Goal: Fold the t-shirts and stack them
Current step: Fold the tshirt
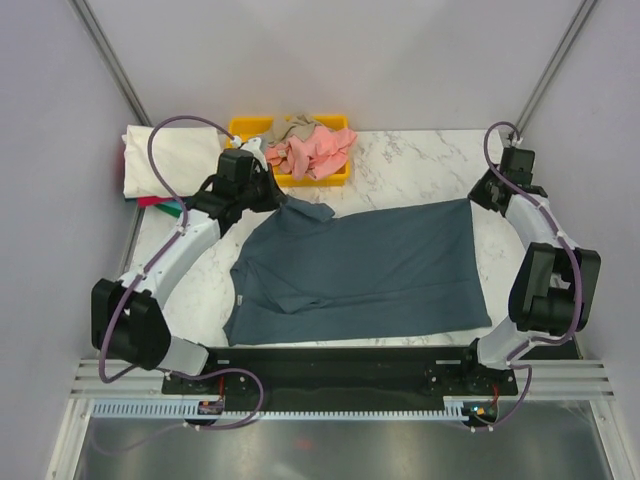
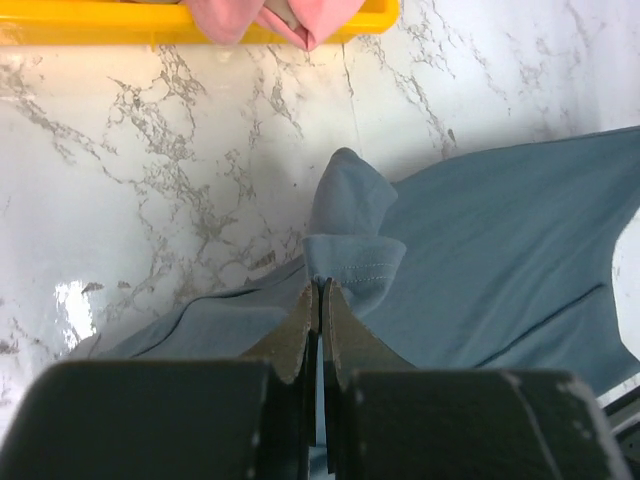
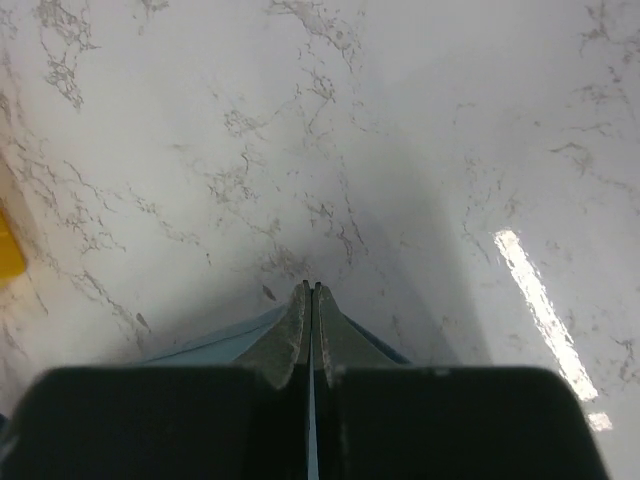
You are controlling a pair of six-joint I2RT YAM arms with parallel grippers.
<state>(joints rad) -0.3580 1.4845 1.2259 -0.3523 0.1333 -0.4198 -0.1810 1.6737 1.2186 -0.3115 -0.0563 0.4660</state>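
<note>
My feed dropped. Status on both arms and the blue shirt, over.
Left gripper jaws shut on slate-blue t-shirt sleeve. Right gripper jaws shut on its hem corner. Shirt spread out, nothing on it; yellow bin behind.

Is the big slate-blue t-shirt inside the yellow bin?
No, the dark slate-blue cotton t-shirt lies spread on the white marble table, outside the yellow plastic bin.

The white, grey-veined marble desk (image 1: 420, 165) carries a slate-blue t-shirt (image 1: 370, 265) spread across its middle, its far edge held up by both grippers, one sleeve bunched at the far left. A yellow bin (image 1: 320, 181) sits at the far edge, and a cream-white shirt (image 1: 165, 160) lies folded on the far-left corner.
</note>
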